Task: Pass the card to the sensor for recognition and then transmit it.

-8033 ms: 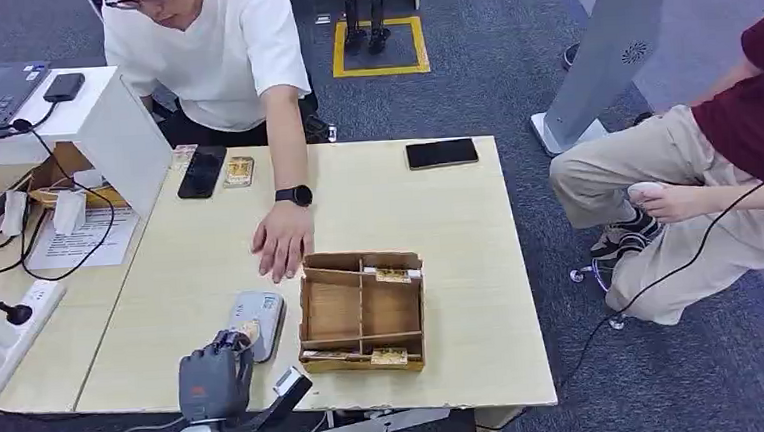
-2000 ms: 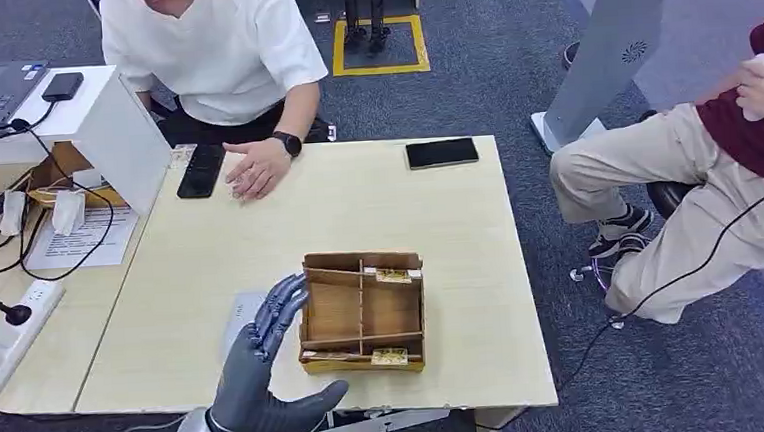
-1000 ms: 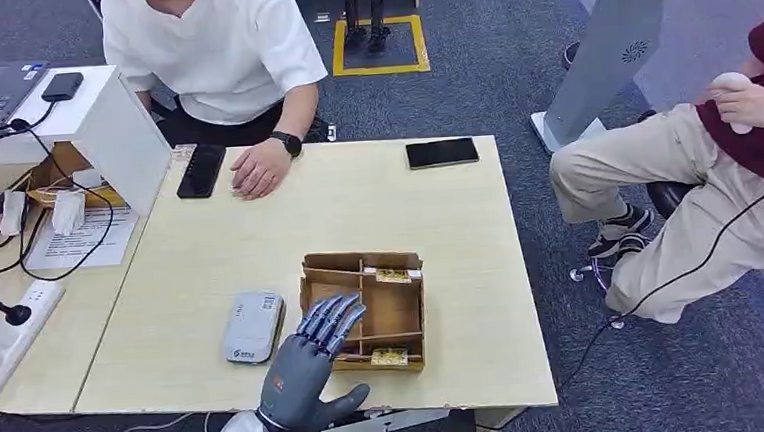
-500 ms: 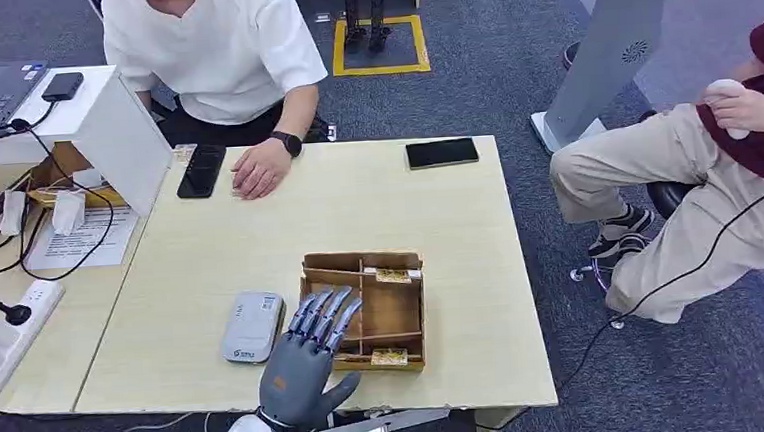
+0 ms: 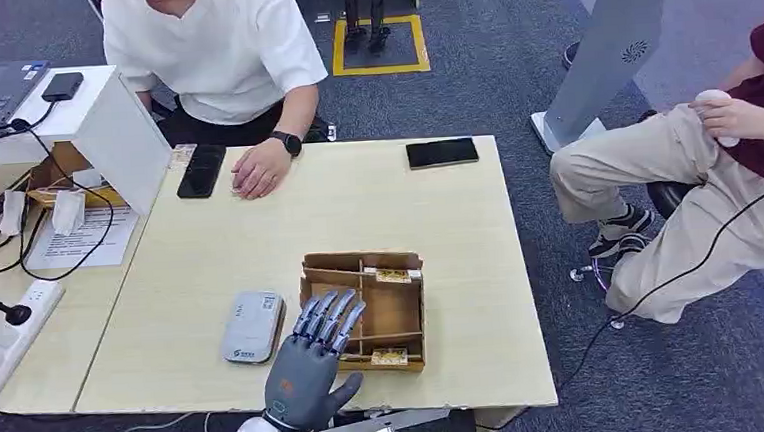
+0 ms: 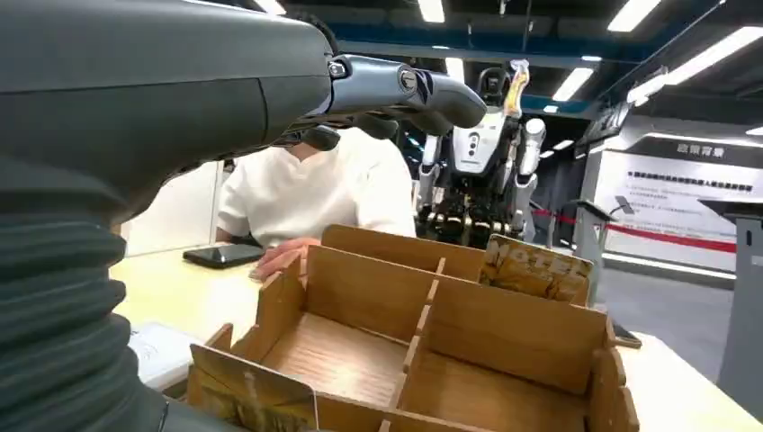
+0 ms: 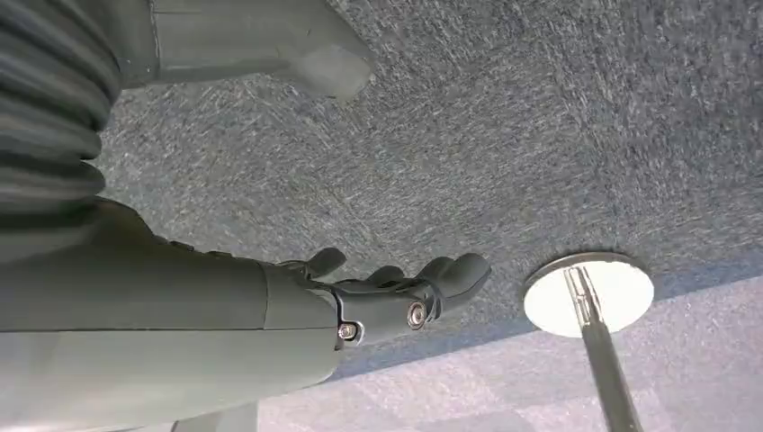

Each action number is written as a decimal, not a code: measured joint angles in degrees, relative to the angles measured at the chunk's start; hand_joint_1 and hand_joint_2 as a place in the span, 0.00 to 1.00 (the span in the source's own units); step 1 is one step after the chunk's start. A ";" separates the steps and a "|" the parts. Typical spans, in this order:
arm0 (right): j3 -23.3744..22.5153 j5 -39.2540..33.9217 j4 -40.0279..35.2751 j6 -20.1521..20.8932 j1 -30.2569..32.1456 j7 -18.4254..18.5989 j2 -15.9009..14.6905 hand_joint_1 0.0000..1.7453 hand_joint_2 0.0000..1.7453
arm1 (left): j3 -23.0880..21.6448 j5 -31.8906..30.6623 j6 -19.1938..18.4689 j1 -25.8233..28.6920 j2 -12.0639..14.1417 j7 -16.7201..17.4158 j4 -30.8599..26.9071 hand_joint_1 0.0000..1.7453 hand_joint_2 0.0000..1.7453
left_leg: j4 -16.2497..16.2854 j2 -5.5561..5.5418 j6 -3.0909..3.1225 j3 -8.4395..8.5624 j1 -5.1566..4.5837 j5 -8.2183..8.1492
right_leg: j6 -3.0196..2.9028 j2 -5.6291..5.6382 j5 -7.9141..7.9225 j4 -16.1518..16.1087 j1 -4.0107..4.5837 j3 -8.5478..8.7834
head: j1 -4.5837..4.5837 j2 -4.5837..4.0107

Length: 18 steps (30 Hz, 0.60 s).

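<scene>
My left hand point(image 5: 312, 366) hovers with fingers spread over the near-left corner of the wooden divided box point(image 5: 359, 260) and holds nothing. A grey card sensor point(image 5: 253, 326) lies flat on the table just left of the hand. Patterned cards stand in the box: one at the far wall point(image 5: 394, 274), one at the near wall point(image 5: 390, 356). In the left wrist view the fingers point(image 6: 405, 88) reach above the box point(image 6: 513, 328), with a card point(image 6: 252, 396) upright right below them and another card point(image 6: 538, 267) at the far wall. My right hand point(image 7: 387, 292) hangs over the carpet, holding nothing.
A person in a white shirt sits across the table point(image 5: 357, 207), one hand point(image 5: 258, 168) resting beside a black phone point(image 5: 201, 171). Another phone point(image 5: 441, 153) lies at the far right. A seated person point(image 5: 696, 177) is right of the table. Cables and a power strip point(image 5: 9, 329) lie at the left.
Eight seconds ago my left hand held a card at the sensor and the person's hand lay near the box. Since then my hand opened and moved right to the box; the person's hand drew back.
</scene>
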 joint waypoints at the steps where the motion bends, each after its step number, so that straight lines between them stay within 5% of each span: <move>1: 0.00 0.00 0.00 0.00 0.00 0.00 0.00 0.00 1.00 | 0.00 -0.07 0.00 0.00 0.00 0.04 0.13 0.00 1.00 | 0.00 0.00 0.00 0.00 0.00 0.00 | 0.00 0.00 0.00 0.00 0.00 0.00 | 0.00 0.00; 18: 0.00 0.04 0.00 0.00 0.00 0.52 0.00 0.00 1.00 | 0.46 -2.45 0.17 0.00 -1.14 3.45 4.00 0.00 1.00 | 0.00 0.00 0.00 0.00 0.00 0.00 | 0.00 0.00 0.00 0.00 0.00 0.00 | 0.00 0.00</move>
